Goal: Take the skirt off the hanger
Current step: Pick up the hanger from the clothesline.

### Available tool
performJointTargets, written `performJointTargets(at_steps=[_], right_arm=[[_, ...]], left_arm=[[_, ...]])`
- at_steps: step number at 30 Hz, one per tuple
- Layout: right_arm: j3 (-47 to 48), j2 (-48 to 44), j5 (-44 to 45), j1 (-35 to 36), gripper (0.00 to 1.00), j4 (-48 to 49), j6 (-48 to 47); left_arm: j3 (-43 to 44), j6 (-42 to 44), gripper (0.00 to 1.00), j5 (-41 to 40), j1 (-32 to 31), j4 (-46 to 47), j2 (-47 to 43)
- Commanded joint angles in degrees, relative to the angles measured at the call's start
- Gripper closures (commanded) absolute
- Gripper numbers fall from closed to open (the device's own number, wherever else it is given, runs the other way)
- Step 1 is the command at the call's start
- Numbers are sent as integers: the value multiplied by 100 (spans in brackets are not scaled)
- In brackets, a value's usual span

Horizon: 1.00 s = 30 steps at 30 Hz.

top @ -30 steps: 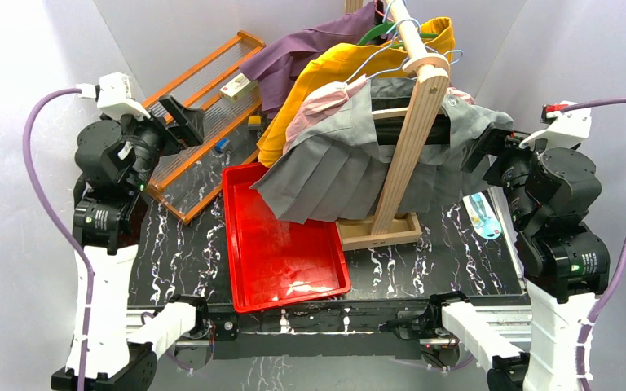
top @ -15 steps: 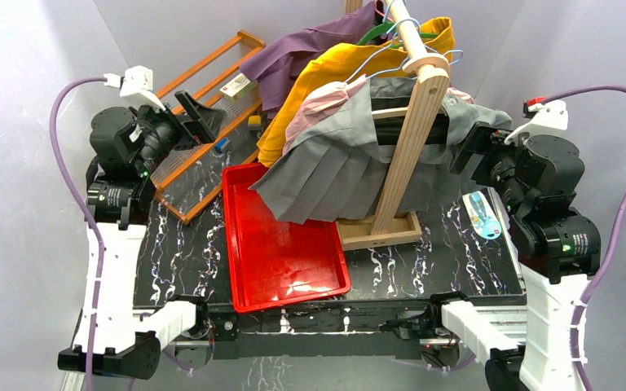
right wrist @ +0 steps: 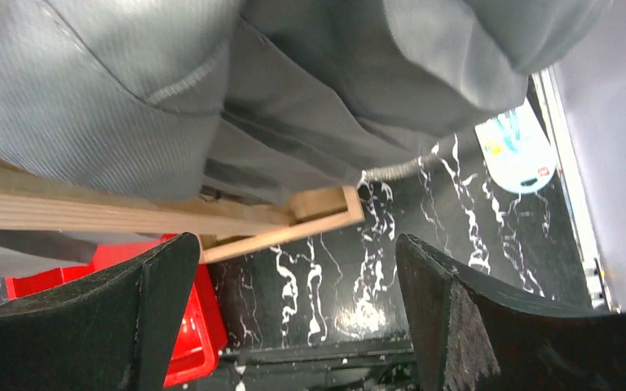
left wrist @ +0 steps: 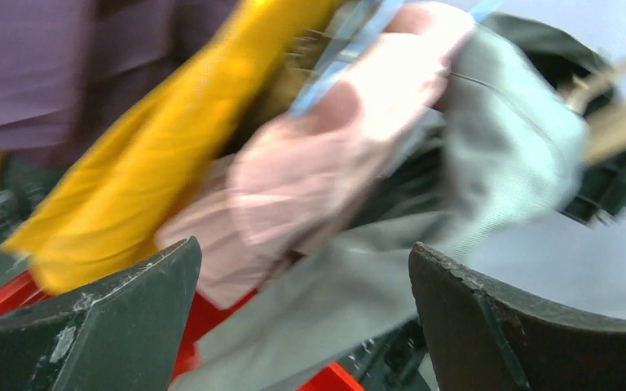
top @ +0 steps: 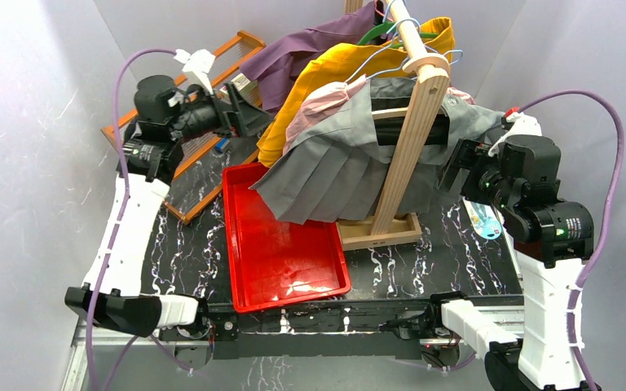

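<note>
table (top: 456, 244): black marbled | red tray (top: 281, 244) centre-left | wooden stand base (top: 379, 232) beside it | orange slatted frame (top: 186, 183) left | blue packet (top: 482, 216) right

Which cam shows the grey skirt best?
Top external: the whole pleated skirt shows, hanging on the rack. Left wrist gives only a blurred part beside pink cloth. Right wrist shows just a close-up of its underside.

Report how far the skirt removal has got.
Done: nothing yet. The grey skirt hangs on the wooden rack. In hand: the left gripper and right gripper are open and empty, facing the skirt from either side. Left: grasp the skirt and pull it free.
</note>
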Motion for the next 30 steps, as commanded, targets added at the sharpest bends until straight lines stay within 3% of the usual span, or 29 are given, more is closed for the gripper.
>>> performJointTargets(at_steps=[1, 7, 12, 15, 19, 23, 30], right_arm=[[492, -34, 230, -35, 2, -476, 225], [-55, -690, 40, -27, 2, 635, 228], [-421, -951, -1636, -30, 2, 1538, -173], [-708, -1225, -2076, -28, 2, 2213, -158], [-755, -1366, -2079, -30, 2, 2454, -146], [-742, -1424, -2031, -28, 2, 2390, -228], [-753, -1423, -2023, -27, 2, 2337, -274]], left_arm=[[604, 198, 1, 585, -979, 311, -61], [587, 220, 2, 738, -1660, 789, -79], [554, 900, 2, 925, -1939, 1003, 56], [786, 1236, 3, 942, -1946, 920, 352], [1152, 1253, 13, 1166, -2041, 860, 825], [1134, 1449, 17, 840, -2214, 860, 934], [888, 1506, 40, 939, -2440, 1034, 979]])
